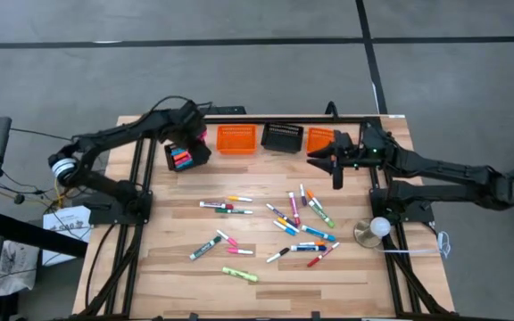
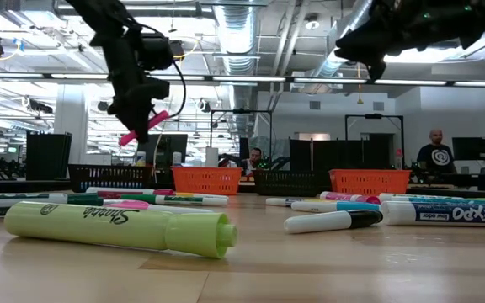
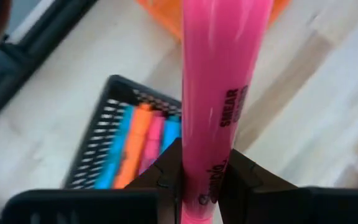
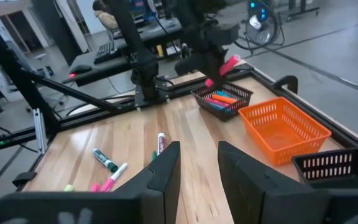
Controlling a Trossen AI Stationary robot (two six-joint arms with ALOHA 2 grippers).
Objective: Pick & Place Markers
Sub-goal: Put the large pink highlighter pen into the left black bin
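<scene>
From above, four slatted plastic baskets stand in a row along the far edge of the pale wooden worktop. The leftmost black basket, at about 10 o'clock, holds blue, orange and pink markers. The left tool hangs just over it, clamped on a pink highlighter. The orange basket, the second black basket and the far orange basket run on toward 1 o'clock; no markers show in them. The right tool hovers near the far orange basket. The loose markers lie scattered over the worktop's middle.

At worktop level, the pink highlighter sits tilted in the left tool's grip, well above the baskets. A yellow-green highlighter lies nearest the camera.

The left wrist shows the fingers tight on the pink barrel, with the filled black basket below.

The right wrist shows its fingers slightly parted and empty; the orange basket in front shows no markers inside.
</scene>
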